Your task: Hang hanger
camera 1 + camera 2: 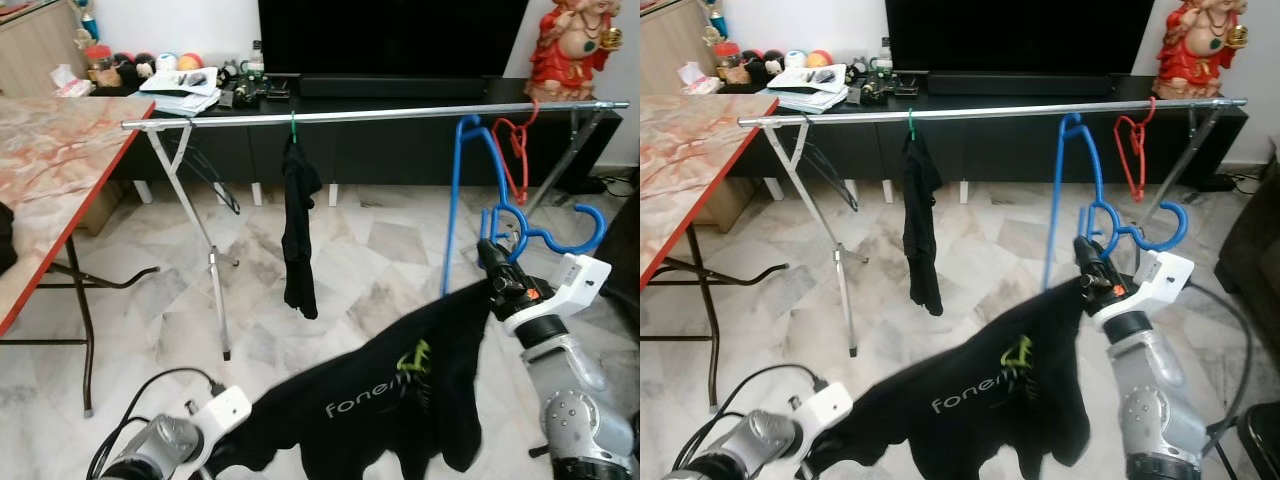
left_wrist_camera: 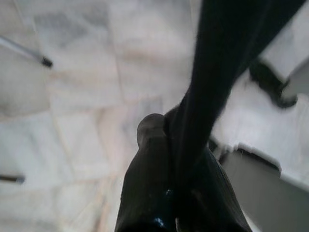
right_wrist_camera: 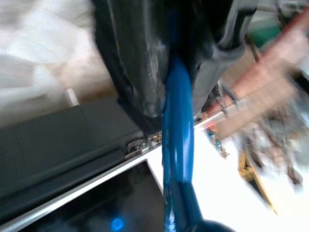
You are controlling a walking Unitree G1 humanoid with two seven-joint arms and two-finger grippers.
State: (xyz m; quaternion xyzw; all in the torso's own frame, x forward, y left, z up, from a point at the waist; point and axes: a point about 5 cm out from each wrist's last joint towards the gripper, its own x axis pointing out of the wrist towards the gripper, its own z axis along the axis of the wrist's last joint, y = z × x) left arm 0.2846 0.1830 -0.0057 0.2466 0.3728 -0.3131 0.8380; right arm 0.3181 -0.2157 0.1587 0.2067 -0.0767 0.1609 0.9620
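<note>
Below the rail [image 1: 380, 115], the blue hanger [image 3: 177, 140] is seen clamped between the raised right tool's [image 1: 490, 262] fingers; the shirt [image 1: 400, 400] is pinched by the low left tool [image 2: 169, 145].

A long shiny metal rail [image 1: 400, 113] on thin legs stands on the white marble floor [image 1: 360, 270]. A black cloth [image 1: 296, 225] and a red hanger [image 1: 515, 150] hang from it.

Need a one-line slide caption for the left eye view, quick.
Right claw holds a blue hanger carrying a black T-shirt below the rail; left claw grips the shirt's other side.
</note>
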